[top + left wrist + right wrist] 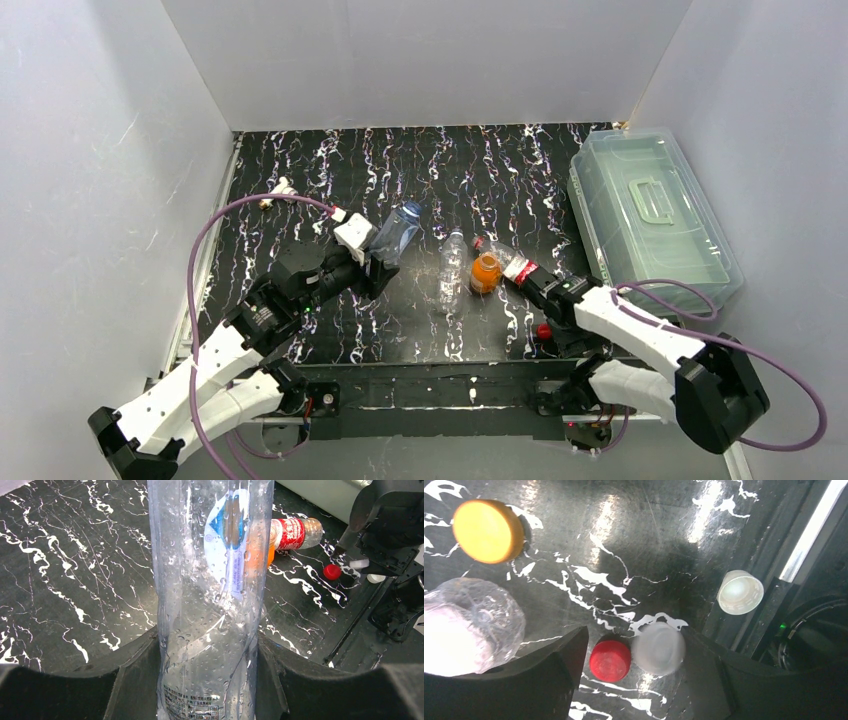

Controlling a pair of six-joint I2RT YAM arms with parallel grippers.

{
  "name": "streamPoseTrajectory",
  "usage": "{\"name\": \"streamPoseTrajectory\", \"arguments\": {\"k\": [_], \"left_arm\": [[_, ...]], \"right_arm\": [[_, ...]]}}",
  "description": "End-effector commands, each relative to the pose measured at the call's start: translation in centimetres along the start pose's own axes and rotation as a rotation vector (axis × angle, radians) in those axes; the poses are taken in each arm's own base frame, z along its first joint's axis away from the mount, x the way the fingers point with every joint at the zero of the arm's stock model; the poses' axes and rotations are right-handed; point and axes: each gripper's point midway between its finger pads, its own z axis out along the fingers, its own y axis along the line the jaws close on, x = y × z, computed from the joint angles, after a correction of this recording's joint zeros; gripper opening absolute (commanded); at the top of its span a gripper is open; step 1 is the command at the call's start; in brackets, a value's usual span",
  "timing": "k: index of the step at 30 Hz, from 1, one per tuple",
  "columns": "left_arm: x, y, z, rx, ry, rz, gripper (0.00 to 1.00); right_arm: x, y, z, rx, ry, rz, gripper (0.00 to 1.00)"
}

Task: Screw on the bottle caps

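Note:
My left gripper [375, 262] is shut on a clear wet bottle [397, 232], which fills the left wrist view [210, 605] between both fingers. My right gripper [546, 326] is low over the table's near right, open. In the right wrist view the right gripper [634, 655] has a red cap [610, 660] and a whitish cap [658, 648] side by side between its fingers; the whitish one lies against the right finger. An orange-yellow cap [488, 530] lies further out. A white cap [740, 592] lies open side up to the right.
A clear bottle [452, 266], an orange bottle [485, 272] and a red-labelled bottle [512, 262] lie mid-table. A clear lidded box [652, 215] stands at the right. A small white-and-brass fitting [277, 192] lies at the far left. A clear bottle's end [469, 625] is beside my right gripper's left finger.

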Motion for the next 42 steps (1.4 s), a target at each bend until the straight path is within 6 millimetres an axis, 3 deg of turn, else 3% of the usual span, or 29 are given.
{"name": "streamPoseTrajectory", "arguments": {"k": [1,3,7,10,14,17,20,26,29,33,37,39,42], "left_arm": [[0.0,0.1,-0.2,-0.009,-0.010,0.017,0.07],[0.1,0.0,-0.2,-0.009,-0.009,0.019,0.07],[0.0,0.1,-0.4,-0.012,-0.015,0.020,0.07],[-0.1,0.1,-0.5,-0.015,-0.018,0.021,0.07],[0.0,0.1,-0.5,-0.015,-0.016,0.020,0.07],[0.0,0.2,-0.5,-0.017,-0.018,0.021,0.07],[-0.1,0.3,-0.6,-0.022,-0.019,0.024,0.07],[0.1,0.4,-0.3,-0.025,-0.006,0.024,0.07],[0.3,0.5,-0.2,-0.031,0.004,0.013,0.06],[1.0,3.3,-0.1,-0.185,0.049,-0.040,0.06],[3.4,7.2,-0.6,-0.393,0.173,-0.187,0.05],[5.0,8.4,-0.9,-0.453,0.220,-0.286,0.04],[7.3,9.7,-0.5,-0.492,0.262,-0.427,0.02]], "right_arm": [[0.3,-0.8,0.3,0.072,-0.006,-0.035,0.77],[0.4,-0.7,0.5,0.076,-0.007,-0.035,0.73],[1.0,-0.4,1.0,0.038,0.014,-0.025,0.52],[1.3,-0.4,1.3,0.023,0.025,-0.028,0.42],[1.3,-0.1,1.3,0.014,0.022,-0.052,0.36],[1.1,1.5,0.7,-0.025,0.008,-0.092,0.30],[0.5,3.6,-0.7,-0.048,-0.020,-0.173,0.25],[-0.6,8.2,-5.5,-0.116,-0.068,-0.371,0.11],[0.0,10.5,-8.1,-0.197,-0.087,-0.478,0.10],[2.3,14.1,-12.5,-0.320,-0.138,-0.601,0.11],[6.6,20.2,-17.2,-0.503,-0.137,-0.721,0.13],[9.4,22.8,-18.4,-0.578,-0.108,-0.780,0.15],[14.8,25.6,-18.4,-0.672,-0.014,-0.883,0.18]]}}
